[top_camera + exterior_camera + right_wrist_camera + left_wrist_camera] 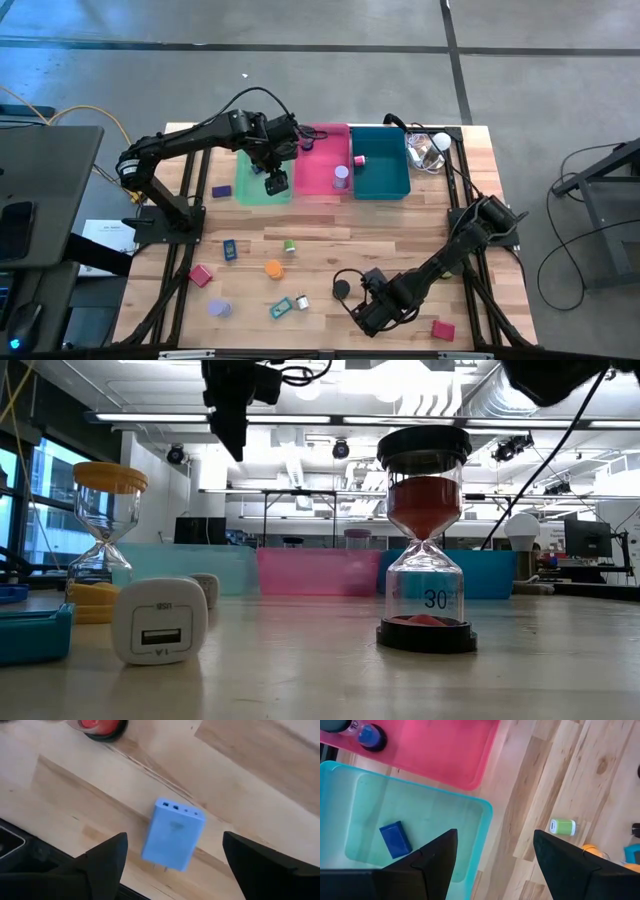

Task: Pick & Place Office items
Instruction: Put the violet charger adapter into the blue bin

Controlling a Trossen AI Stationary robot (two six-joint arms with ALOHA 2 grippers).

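- Tools first: the left tool (277,182) is hanging over the green tray (243,190) at the desk's far edge, its fingers (427,865) standing apart with nothing between them.
- Right tool (366,318) is hovering low near the desk's near edge, fingers spread and empty, directly above a blue charger block (173,834) lying flat on the wood.
- That charger is looking rigid, light and smooth-sided; taking it across its two long flat sides is probably safest, since the plastic may slip.
- Green tray is holding a dark blue block (395,839).
- Pink tray (318,180) beside it is carrying a purple sand timer (341,177).
- Teal tray (385,185) is holding a small pink piece (359,160).
- Other office items are sitting scattered along the near half of the desk, among them a green charger (563,826) and a red-sand timer (427,540).
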